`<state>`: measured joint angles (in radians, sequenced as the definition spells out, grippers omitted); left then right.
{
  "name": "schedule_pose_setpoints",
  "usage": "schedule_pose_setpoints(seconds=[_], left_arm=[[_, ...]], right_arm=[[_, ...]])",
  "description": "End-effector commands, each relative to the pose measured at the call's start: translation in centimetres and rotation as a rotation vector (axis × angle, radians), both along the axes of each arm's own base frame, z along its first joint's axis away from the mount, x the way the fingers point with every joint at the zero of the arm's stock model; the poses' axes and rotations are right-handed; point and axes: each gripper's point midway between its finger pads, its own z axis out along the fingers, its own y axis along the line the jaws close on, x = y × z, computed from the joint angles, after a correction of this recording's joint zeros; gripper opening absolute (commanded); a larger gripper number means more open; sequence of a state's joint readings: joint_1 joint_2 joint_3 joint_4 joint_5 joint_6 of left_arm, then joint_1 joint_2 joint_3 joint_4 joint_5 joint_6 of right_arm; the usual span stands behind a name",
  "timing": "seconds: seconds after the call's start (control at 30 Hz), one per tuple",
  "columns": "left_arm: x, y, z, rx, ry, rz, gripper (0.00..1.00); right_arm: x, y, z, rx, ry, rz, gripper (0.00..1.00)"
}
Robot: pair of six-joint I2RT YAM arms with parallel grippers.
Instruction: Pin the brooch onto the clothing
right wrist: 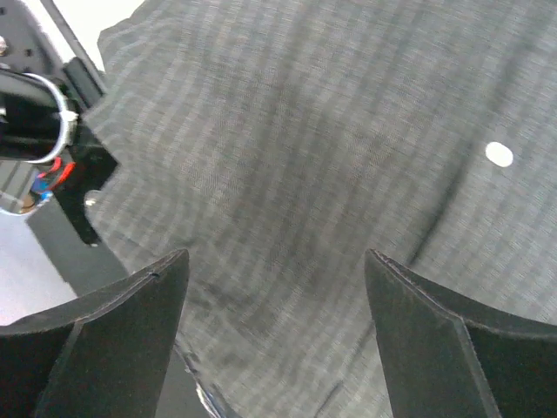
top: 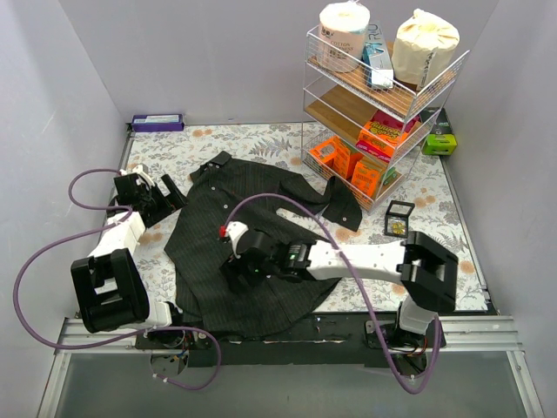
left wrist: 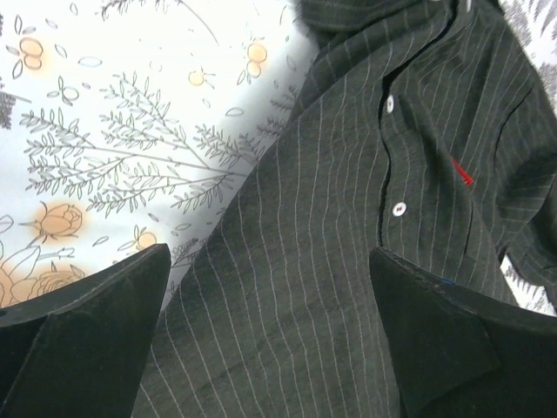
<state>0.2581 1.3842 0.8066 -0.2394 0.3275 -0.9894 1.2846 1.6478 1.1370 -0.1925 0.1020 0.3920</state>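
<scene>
From my remote station I see grey walls (top: 218,52) closing in a bench (top: 261,139) under a floral cloth, with a wire rack (top: 335,106) at its far right. The shirt (top: 204,235), black, finely pinstriped and white-buttoned, lies rumpled mid-bench. The left gripper (left wrist: 270,261) and right gripper (right wrist: 277,257) hover over it, fingers apart, holding nothing. The brooch (top: 398,228), a tiny golden glint, appears to sit in a small black box (top: 388,218) beside the rack.

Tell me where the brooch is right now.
Top view: the brooch lies in the small black box right of the shirt, just in front of the wire rack.
</scene>
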Motion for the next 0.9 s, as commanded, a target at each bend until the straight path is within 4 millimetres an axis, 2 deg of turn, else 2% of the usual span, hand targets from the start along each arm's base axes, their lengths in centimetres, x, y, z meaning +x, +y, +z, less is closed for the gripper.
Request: schedule_pose_setpoints(seconds=[0.0, 0.07, 0.23, 0.6, 0.83, 0.87], left_arm=[[-1.4, -0.1, -0.7, 0.026, 0.034, -0.018, 0.98], [-1.8, 0.1, -1.1, 0.036, 0.048, -0.005, 0.98], [-2.7, -0.2, -2.6, 0.015, 0.115, -0.001, 0.97], [-3.0, -1.2, -4.5, -0.026, 0.194, -0.040, 0.83], [-3.0, -2.3, -3.6, -0.017, 0.165, -0.075, 0.48], [-3.1, -2.4, -3.5, -0.016, 0.164, -0.078, 0.36]], right_arm=[[-1.7, 5.6, 2.7, 0.136, -0.001, 0.128, 0.87], [-3.0, 6.3, 1.7, 0.119, 0.023, 0.179, 0.86], [-4.2, 7.3, 1.3, 0.115, 0.038, 0.214, 0.85], [-4.1, 6.4, 1.5, 0.148, 0.038, 0.180, 0.83], [-4.1, 6.1, 1.3, 0.141, 0.040, 0.175, 0.82], [-4.2, 6.1, 1.2, 0.140, 0.041, 0.174, 0.82]])
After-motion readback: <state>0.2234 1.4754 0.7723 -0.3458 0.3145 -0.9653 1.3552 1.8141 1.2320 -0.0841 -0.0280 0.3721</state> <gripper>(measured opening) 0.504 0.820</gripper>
